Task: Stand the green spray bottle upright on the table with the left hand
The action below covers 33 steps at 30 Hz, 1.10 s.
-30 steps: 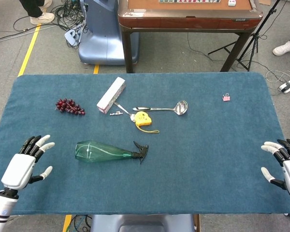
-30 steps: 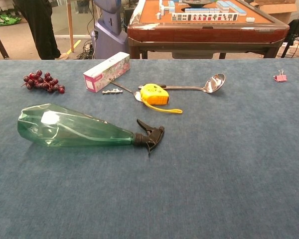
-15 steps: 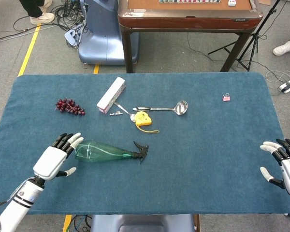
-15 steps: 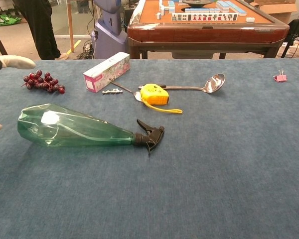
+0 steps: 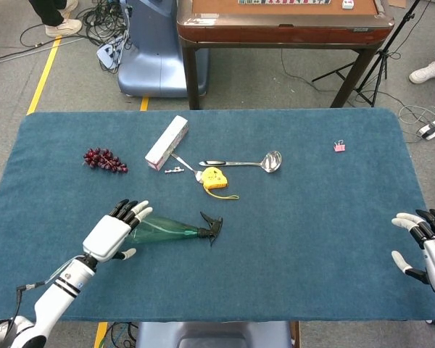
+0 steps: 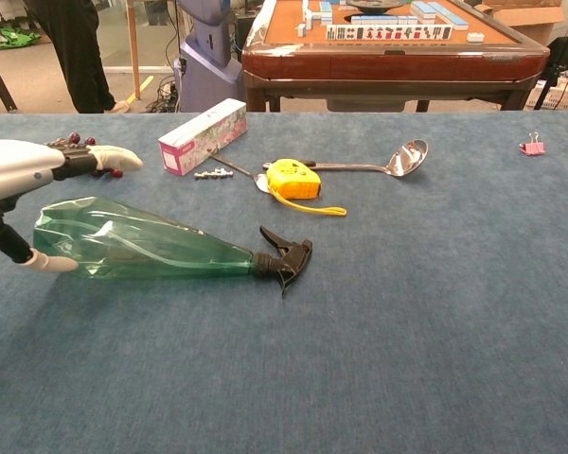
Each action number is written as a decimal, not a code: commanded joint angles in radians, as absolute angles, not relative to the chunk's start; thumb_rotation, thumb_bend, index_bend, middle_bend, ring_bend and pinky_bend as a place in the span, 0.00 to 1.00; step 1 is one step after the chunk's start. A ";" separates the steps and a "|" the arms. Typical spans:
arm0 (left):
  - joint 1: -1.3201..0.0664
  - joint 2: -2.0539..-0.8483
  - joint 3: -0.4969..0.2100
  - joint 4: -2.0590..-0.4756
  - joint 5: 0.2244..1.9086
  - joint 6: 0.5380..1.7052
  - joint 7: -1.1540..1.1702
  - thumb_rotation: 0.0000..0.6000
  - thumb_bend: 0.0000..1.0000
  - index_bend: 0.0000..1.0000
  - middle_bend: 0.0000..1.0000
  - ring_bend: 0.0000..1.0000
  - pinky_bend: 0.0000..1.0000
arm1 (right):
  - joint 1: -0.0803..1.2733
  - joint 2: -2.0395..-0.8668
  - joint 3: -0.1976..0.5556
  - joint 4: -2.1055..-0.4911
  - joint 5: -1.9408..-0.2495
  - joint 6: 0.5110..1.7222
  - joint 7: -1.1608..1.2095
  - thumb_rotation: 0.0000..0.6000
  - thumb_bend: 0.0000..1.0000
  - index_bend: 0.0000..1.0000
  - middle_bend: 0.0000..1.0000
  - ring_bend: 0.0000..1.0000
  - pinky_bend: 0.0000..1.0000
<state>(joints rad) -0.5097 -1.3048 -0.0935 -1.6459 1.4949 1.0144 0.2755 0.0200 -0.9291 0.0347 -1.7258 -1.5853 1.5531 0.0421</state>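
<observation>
The green spray bottle [image 5: 170, 230] [image 6: 151, 248] lies on its side on the blue table, its black trigger nozzle [image 5: 210, 227] [image 6: 286, 257] pointing right. My left hand [image 5: 114, 233] [image 6: 24, 175] hovers over the bottle's wide base end, fingers spread and open, holding nothing. In the chest view its thumb sits near the bottle's bottom edge; contact cannot be told. My right hand [image 5: 426, 250] hovers open at the table's right edge, far from the bottle.
Behind the bottle lie a yellow tape measure [image 5: 214, 178] [image 6: 293, 179], a metal ladle [image 5: 250, 163] [image 6: 379, 165], a pink-white box [image 5: 167, 142] [image 6: 202, 136], grapes [image 5: 104, 159] and a pink clip [image 5: 339, 146] [image 6: 532, 147]. A mahjong table [image 5: 283, 22] stands beyond the far edge.
My left hand has travelled right from the table's left edge to above the bottle's base end. The bottle and right hand have not moved.
</observation>
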 commanded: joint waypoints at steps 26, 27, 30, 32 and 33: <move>-0.599 -1.316 -0.097 -1.588 1.391 1.028 0.488 1.00 0.22 0.02 0.02 0.00 0.00 | 0.014 -0.923 0.034 -1.730 -1.581 1.555 0.042 1.00 0.26 0.31 0.28 0.14 0.12; -0.597 -1.311 -0.090 -1.600 1.409 1.038 0.489 1.00 0.22 0.04 0.02 0.00 0.00 | 0.015 -0.924 0.034 -1.730 -1.582 1.553 0.042 1.00 0.25 0.31 0.28 0.14 0.12; -0.594 -1.302 -0.070 -1.637 1.462 1.062 0.490 1.00 0.22 0.10 0.02 0.00 0.00 | 0.018 -0.926 0.034 -1.730 -1.585 1.550 0.043 1.00 0.26 0.31 0.28 0.14 0.12; -0.598 -1.301 -0.060 -1.663 1.484 1.063 0.504 1.00 0.22 0.15 0.04 0.00 0.00 | 0.019 -0.926 0.033 -1.730 -1.587 1.550 0.044 1.00 0.25 0.31 0.28 0.14 0.12; -0.601 -1.303 -0.057 -1.672 1.489 1.062 0.512 1.00 0.22 0.17 0.06 0.00 0.00 | 0.019 -0.926 0.033 -1.729 -1.588 1.549 0.044 1.00 0.26 0.31 0.28 0.14 0.12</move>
<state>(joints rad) -0.5992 -1.3066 -0.0677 -1.6562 1.4774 1.0562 0.4997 0.0187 -0.9262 0.0331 -1.7292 -1.5875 1.5496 0.0442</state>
